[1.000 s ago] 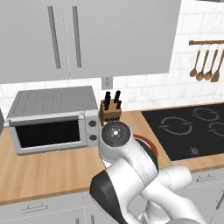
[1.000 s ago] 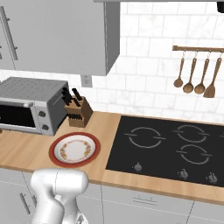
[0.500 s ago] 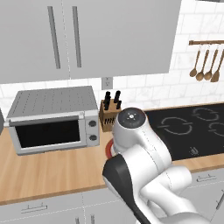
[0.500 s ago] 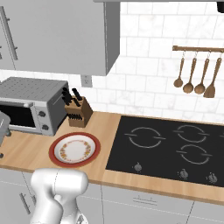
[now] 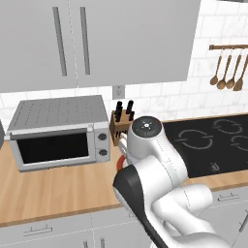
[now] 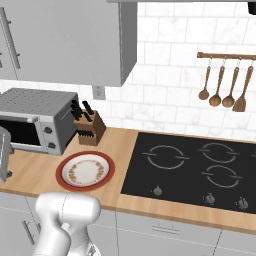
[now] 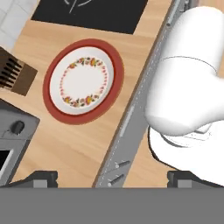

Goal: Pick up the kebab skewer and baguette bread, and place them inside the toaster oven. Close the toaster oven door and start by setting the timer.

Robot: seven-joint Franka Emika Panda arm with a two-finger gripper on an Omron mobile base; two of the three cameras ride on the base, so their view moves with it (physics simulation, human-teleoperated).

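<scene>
Tool (image 7: 111, 179) spread wide, nothing grasped, held above bench (image 7: 83, 148) edge. Red-rimmed plate (image 7: 83, 81) seen bare ahead of tool. Toaster oven (image 5: 60, 131) set on bench beyond plate, toaster oven door (image 5: 53, 147) shut. Knife block (image 6: 89, 127) beside oven.

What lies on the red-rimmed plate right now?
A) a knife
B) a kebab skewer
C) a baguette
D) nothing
D: the plate shows only its bare white centre and floral ring, in the right base view and the hand view alike.
</scene>
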